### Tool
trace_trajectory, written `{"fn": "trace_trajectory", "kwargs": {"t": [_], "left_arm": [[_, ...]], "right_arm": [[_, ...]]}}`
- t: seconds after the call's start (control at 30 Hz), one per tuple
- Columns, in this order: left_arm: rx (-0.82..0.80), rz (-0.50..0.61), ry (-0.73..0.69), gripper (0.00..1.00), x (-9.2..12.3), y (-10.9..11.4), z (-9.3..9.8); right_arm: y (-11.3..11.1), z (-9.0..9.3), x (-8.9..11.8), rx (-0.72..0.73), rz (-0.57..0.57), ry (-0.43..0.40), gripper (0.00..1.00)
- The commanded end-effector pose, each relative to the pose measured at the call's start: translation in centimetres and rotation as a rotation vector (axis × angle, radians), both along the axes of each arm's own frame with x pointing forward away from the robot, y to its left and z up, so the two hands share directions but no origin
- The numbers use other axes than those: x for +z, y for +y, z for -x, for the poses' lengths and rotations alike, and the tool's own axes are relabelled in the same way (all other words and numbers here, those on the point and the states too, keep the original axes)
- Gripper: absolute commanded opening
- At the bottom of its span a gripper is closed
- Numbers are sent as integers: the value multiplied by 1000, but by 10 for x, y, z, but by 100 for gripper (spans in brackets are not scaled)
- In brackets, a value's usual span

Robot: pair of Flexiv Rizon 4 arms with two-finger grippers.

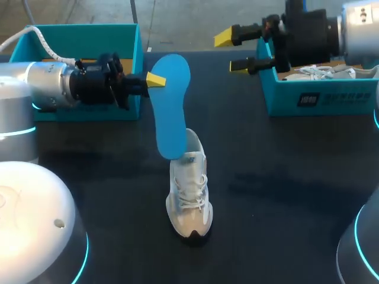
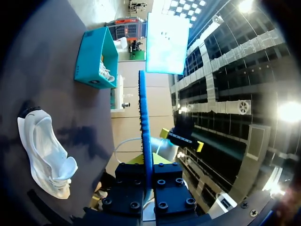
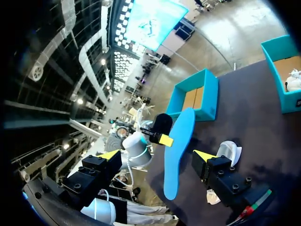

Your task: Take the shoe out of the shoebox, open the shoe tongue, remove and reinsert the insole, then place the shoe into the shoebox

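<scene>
- One blue insole (image 1: 170, 100) is the thing in hand; it is held roughly level, high above the table (image 1: 284, 189), its near end over the opening of the shoe (image 1: 189, 198); that end does not touch the shoe.
- The white shoe stands on its sole near the middle of the table, laces up, outside both boxes.
- The left gripper (image 1: 155, 79) is clamped on the insole's far part, its fingers pressed on the two faces; the left wrist view shows the insole edge-on between them.
- The right gripper (image 1: 232, 52) holds nothing; its fingers stand wide apart, above the near corner of the right shoebox (image 1: 308, 97), well apart from the shoe.
- The left shoebox (image 1: 89, 29) lies behind the left arm; the right one holds another white shoe.
- Judged step: the insole is out, so reinsertion comes next; that calls for steering the near end into the opening and sliding it towards the toe; the free gripper could steady the shoe or hold the tongue back, since the shoe may tip.
</scene>
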State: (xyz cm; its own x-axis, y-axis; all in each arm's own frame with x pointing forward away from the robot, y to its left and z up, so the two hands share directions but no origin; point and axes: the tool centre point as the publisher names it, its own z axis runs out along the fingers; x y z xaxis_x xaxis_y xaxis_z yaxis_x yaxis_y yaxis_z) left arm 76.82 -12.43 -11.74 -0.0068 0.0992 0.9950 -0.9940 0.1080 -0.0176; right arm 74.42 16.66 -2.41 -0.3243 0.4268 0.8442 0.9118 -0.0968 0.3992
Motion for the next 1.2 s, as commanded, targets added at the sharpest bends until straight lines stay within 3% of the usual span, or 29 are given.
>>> {"fn": "trace_trajectory", "kwargs": {"t": [0.03, 0.5, 0.73, 1.2], "left_arm": [[6, -1, -3, 0, -1, -2, -1], [6, -1, -3, 0, -1, -2, -1], [6, -1, -3, 0, -1, -2, -1], [6, -1, -3, 0, -1, -2, -1]], "right_arm": [[8, 2, 11, -78, 175, 14, 100], [25, 5, 35, -152, 473, 109, 100], [33, 4, 45, -198, 590, 101, 100], [53, 11, 39, -248, 827, 88, 100]]}}
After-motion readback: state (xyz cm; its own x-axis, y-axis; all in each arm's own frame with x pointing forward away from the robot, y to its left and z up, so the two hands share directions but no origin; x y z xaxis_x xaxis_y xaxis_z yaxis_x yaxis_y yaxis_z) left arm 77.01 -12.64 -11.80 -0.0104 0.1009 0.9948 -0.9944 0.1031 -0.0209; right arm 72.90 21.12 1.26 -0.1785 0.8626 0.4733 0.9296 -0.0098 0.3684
